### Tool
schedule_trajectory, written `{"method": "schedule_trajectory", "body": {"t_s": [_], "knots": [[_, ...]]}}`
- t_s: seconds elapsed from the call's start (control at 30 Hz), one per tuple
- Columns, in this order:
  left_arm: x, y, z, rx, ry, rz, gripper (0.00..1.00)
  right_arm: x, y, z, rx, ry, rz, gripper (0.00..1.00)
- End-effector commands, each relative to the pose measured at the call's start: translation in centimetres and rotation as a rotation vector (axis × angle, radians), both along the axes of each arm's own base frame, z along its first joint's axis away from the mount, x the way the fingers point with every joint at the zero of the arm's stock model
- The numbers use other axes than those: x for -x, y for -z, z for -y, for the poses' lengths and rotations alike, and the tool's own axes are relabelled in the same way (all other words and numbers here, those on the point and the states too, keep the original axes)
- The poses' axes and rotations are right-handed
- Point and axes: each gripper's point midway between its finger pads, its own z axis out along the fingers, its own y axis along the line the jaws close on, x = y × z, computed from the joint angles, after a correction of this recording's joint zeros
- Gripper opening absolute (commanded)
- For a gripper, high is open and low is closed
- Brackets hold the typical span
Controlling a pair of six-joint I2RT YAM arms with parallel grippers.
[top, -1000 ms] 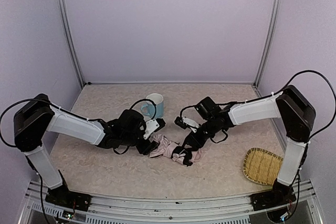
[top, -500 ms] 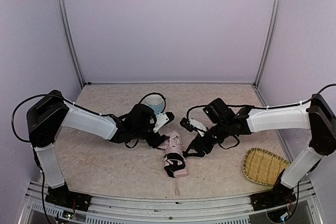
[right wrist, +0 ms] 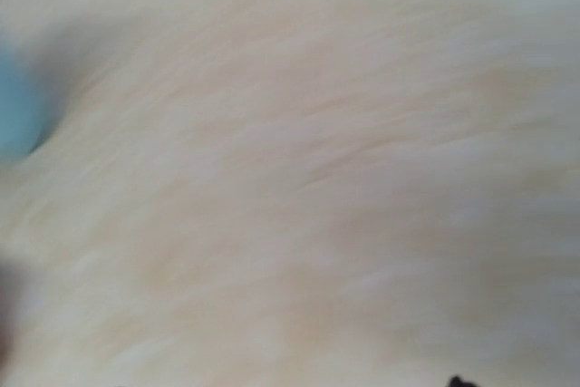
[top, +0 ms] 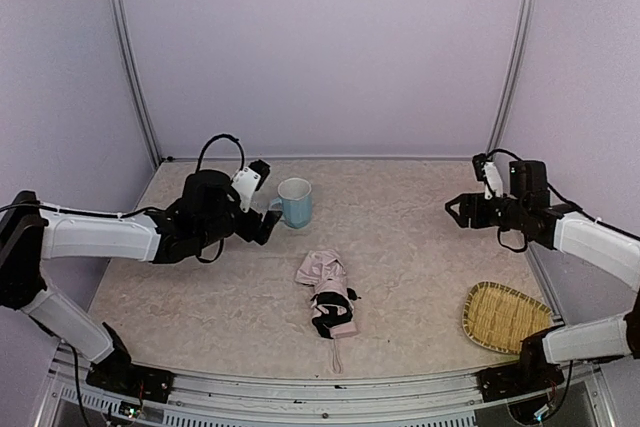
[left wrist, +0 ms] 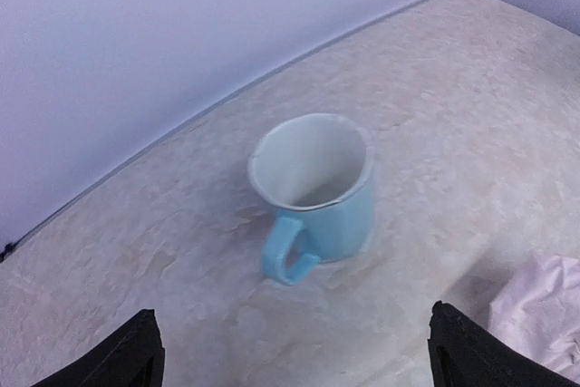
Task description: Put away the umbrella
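top: high above near edge of desk, looks down and forward across it all to back wall | left wrist: low, near, faces mug at centre, wall above | right wrist: very near desk, blurred | shared top/left wrist: mug, umbrella edge at lower right

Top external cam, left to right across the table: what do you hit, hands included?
left hand → blue mug → umbrella → right hand → woven basket

Your crumpled pale pink folding umbrella lies on the speckled beige table — near the light blue mug.
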Motion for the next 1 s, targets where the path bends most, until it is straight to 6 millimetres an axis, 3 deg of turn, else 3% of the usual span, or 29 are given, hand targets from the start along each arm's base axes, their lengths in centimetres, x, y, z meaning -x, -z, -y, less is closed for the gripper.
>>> {"method": "schedule_trajectory", "body": {"t_s": [0.0, 0.13, 0.3, 0.37, 0.43, 0.57, 0.7, 0.97], "knots": [[-2.4, -1.1, -7.7, 0.15, -0.323, 0.016, 0.99, -2.0, -1.9, 5.9, -0.014, 0.21, 0.158, 0.78], [-3.4, -0.5, -15.0, 0.21, -0.563, 0.016, 0.99, -2.4, -1.8, 9.6, 0.009, 0.341, 0.232, 0.82], [-3.3, 0.1, -23.0, 0.252, -0.81, 0.049, 0.99, -2.6, -2.1, 11.6, 0.04, 0.419, 0.301, 0.87], [-2.7, 0.3, -25.0, 0.233, -0.881, 0.086, 0.99, -2.3, -2.0, 12.5, 0.053, 0.466, 0.321, 0.96], [-2.1, 0.7, -26.7, 0.21, -0.938, 0.115, 0.99, -1.9, -2.0, 13.1, 0.059, 0.502, 0.358, 1.0], [-1.4, 2.1, -28.6, 0.191, -0.991, 0.145, 0.99, -1.0, -1.9, 13.8, 0.051, 0.543, 0.445, 1.0], [-0.8, 3.6, -29.0, 0.169, -0.988, 0.16, 0.99, -0.4, -1.5, 14.7, 0.047, 0.602, 0.478, 1.0], [-1.8, 2.7, -28.1, 0.161, -0.921, 0.214, 0.99, -0.6, -0.3, 16.2, 0.07, 0.689, 0.459, 1.0]]}}
